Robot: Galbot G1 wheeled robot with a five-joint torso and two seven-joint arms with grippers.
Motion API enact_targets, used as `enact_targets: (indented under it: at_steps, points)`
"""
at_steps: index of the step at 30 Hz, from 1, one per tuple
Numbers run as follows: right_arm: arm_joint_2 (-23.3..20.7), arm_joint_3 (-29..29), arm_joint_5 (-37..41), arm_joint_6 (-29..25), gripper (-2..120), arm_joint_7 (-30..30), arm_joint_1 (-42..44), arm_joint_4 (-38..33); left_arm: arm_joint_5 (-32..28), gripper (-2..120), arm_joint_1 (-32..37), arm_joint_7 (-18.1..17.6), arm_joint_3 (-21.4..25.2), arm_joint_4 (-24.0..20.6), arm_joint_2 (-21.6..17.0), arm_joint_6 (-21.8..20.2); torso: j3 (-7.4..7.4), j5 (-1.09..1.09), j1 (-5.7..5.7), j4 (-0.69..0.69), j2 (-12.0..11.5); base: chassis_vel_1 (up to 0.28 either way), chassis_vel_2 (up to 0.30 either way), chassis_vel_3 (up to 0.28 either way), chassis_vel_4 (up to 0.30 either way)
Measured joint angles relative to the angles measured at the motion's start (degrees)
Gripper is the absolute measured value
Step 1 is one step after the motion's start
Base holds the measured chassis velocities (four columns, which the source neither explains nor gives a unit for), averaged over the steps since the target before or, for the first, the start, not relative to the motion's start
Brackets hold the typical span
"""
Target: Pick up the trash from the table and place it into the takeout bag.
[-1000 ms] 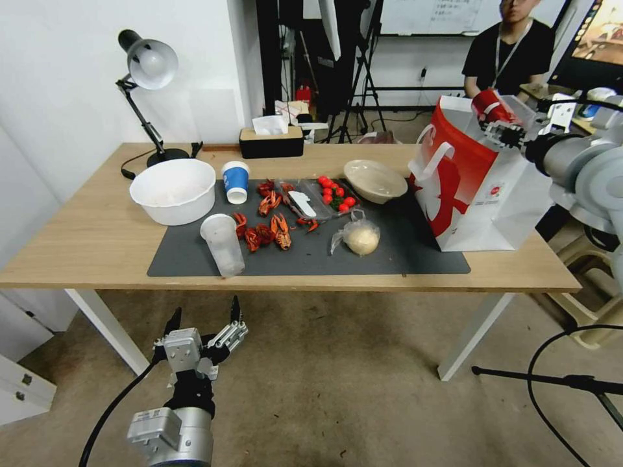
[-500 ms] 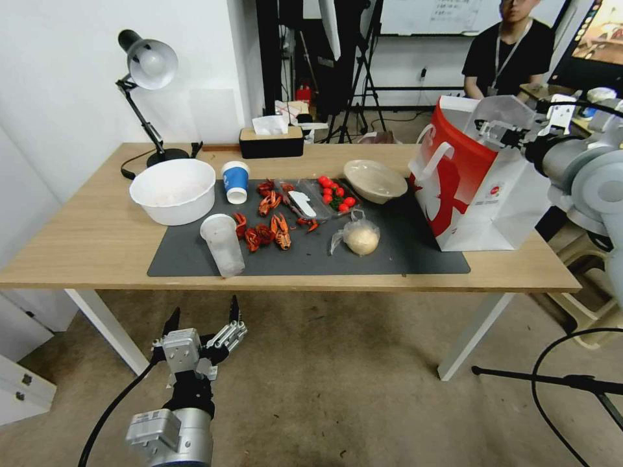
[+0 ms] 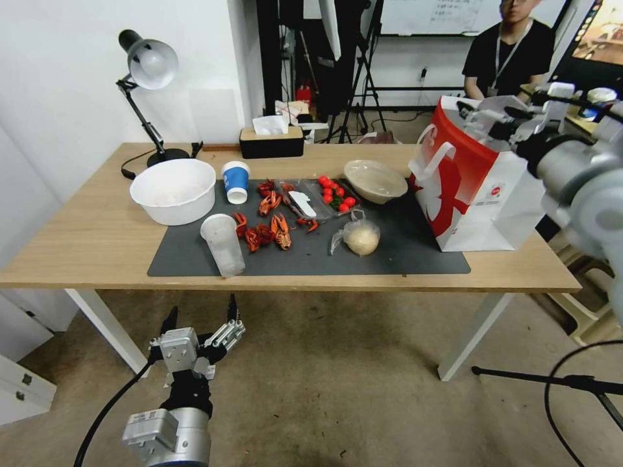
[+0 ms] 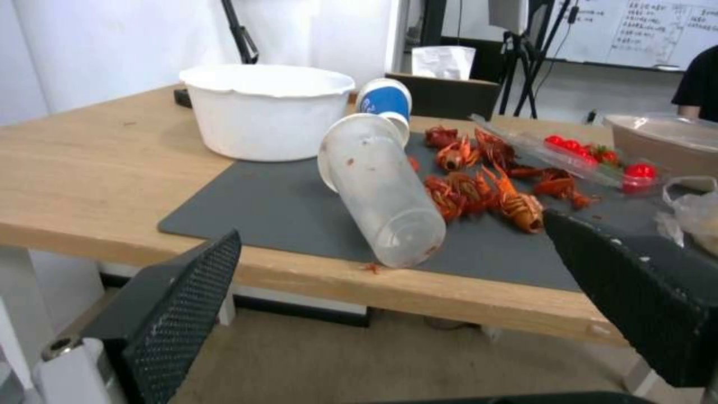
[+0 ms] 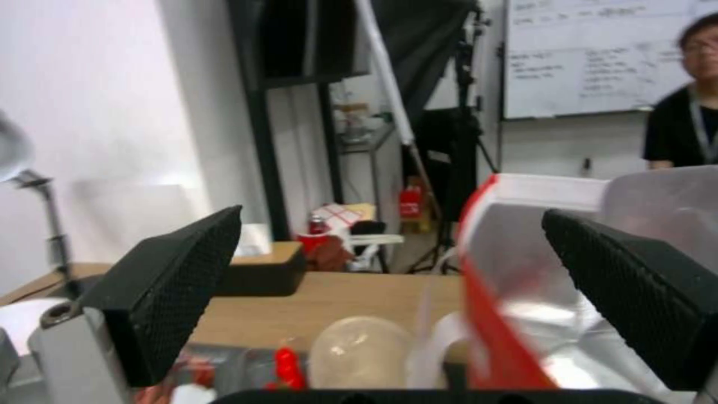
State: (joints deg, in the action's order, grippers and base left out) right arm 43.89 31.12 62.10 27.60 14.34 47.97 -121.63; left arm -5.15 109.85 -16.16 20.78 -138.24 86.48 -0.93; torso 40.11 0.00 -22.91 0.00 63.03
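Observation:
On the table [image 3: 84, 240], the trash lies on a dark grey mat [image 3: 415, 256]. It is a clear plastic cup [image 3: 222, 243] [image 4: 381, 191] on its side, a blue-and-white paper cup [image 3: 235, 181] [image 4: 385, 104] on its side, a beige bowl [image 3: 374, 179] and a bagged bun [image 3: 359, 237]. The takeout bag [image 3: 474, 188] [image 5: 516, 269] stands open at the table's right end. My right gripper [image 3: 487, 115] [image 5: 390, 216] hovers over the bag's mouth, open and holding nothing. My left gripper [image 3: 203, 306] [image 4: 389, 227] hangs open just in front of the table's front edge, facing the plastic cup.
A big white bowl [image 3: 173, 189] sits at the mat's left end, with a desk lamp [image 3: 148, 65] and a tissue box [image 3: 271, 141] behind it. Crayfish shells [image 3: 266, 230] and a clear tray of cherry tomatoes [image 3: 324, 194] lie mid-mat. A tripod leg [image 3: 551, 379] crosses the floor at the right.
The red can held by my right gripper a second ago is gone from its fingers. That gripper has opened and lifted slightly over the bag. The left gripper has barely shifted.

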Motion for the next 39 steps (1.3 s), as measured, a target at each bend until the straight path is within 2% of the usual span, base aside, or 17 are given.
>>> enact_targets:
  at_steps: [7,8,9,11,12,19,22,26,29,30,31,33,35,36,37,38,39]
  points:
    - [0.2,2.3,-7.2,-4.9,100,-2.6,11.4,-6.2,-0.7,100,-0.3,0.8,0.2,0.1,-0.1,0.6,-0.01,0.00,0.00,-0.03,0.0,0.000,0.000,0.000,0.000]
    - [0.5,2.6,-8.9,-6.1,100,-2.6,13.3,-7.2,-0.7,100,-0.3,0.8,0.2,0.1,-0.1,0.7,-0.01,-0.02,0.00,0.01,0.0,0.000,0.000,0.000,0.000]
    - [1.3,2.6,-11.8,-7.8,100,-2.7,16.8,-8.5,-0.7,100,-0.4,0.9,0.2,0.3,-0.2,0.7,-0.01,-0.02,0.00,0.00,0.0,0.000,0.000,0.000,0.000]
    - [1.3,2.6,-11.8,-7.8,100,-2.7,16.8,-8.5,-0.7,100,-0.4,0.9,0.2,0.3,-0.2,0.7,-0.01,-0.02,0.00,0.00,0.0,0.000,0.000,0.000,0.000]
    - [2.6,2.3,-15.3,-9.8,100,-2.8,20.0,-9.3,-0.8,100,-0.5,0.9,0.3,0.4,-0.3,0.7,0.00,0.00,0.00,0.00,0.0,0.000,0.000,0.000,0.000]
    - [2.9,2.2,-15.9,-10.2,100,-2.8,20.7,-9.4,-0.8,100,-0.5,0.9,0.3,0.4,-0.3,0.7,-0.01,-0.01,0.00,0.01,0.0,0.000,0.000,0.000,0.000]
    - [4.9,1.6,-20.2,-13.6,100,-3.2,24.7,-9.5,-0.8,100,-0.7,1.0,0.3,0.5,-0.3,0.7,0.00,0.00,0.00,-0.02,0.0,0.000,0.000,0.000,0.000]
    - [5.8,1.5,-22.2,-15.3,100,-3.7,26.5,-9.3,-0.9,100,-0.8,1.0,0.3,0.6,-0.4,0.7,0.00,-0.01,0.00,0.01,0.0,0.000,0.000,0.000,0.000]
    - [6.4,1.4,-23.3,-16.2,100,-4.1,27.4,-9.1,-0.9,100,-0.8,1.0,0.3,0.6,-0.4,0.7,-0.01,0.00,0.00,-0.01,0.0,0.000,0.000,0.000,0.000]
    - [7.1,1.3,-24.8,-17.8,100,-4.6,28.6,-8.6,-0.9,100,-0.8,1.0,0.4,0.6,-0.5,0.7,-0.01,-0.01,0.00,-0.03,0.0,0.000,0.000,0.000,0.000]
    - [8.6,1.0,-27.5,-21.7,100,-5.3,30.9,-7.5,-1.1,100,-0.8,1.1,0.6,0.8,-0.6,0.8,-0.01,-0.04,0.00,0.02,0.0,0.000,0.000,0.000,0.000]
    - [8.9,0.9,-28.0,-22.4,100,-5.4,31.5,-7.2,-1.1,100,-0.8,1.1,0.6,0.9,-0.7,0.9,-0.01,-0.01,0.00,0.00,0.0,0.000,0.000,0.000,0.000]
    - [11.8,0.2,-31.8,-28.8,100,-5.8,35.6,-5.2,-1.4,100,-0.9,1.5,1.0,1.2,-1.0,1.2,-0.01,-0.03,0.00,0.00,0.0,0.000,0.000,0.000,0.000]
    - [11.8,0.2,-31.8,-28.8,100,-5.8,35.6,-5.2,-1.4,100,-0.9,1.5,1.0,1.2,-1.0,1.2,-0.01,-0.03,0.00,0.00,0.0,0.000,0.000,0.000,0.000]
    - [13.2,-0.2,-33.0,-31.3,100,-5.9,37.3,-4.3,-1.6,100,-1.1,1.6,1.1,1.4,-1.0,1.3,-0.01,-0.02,-0.01,0.02,0.0,0.000,0.000,0.000,0.000]
    - [14.2,-0.5,-33.6,-32.9,100,-5.9,38.6,-3.6,-1.7,100,-1.2,1.8,1.2,1.6,-1.1,1.4,0.00,0.04,-0.01,-0.02,0.0,0.000,0.000,0.000,0.000]
    - [15.4,-0.7,-34.4,-34.6,100,-6.0,40.2,-3.0,-1.8,100,-1.5,2.0,1.2,1.9,-1.1,1.4,-0.01,-0.03,-0.01,-0.01,0.0,0.000,0.000,0.000,0.000]
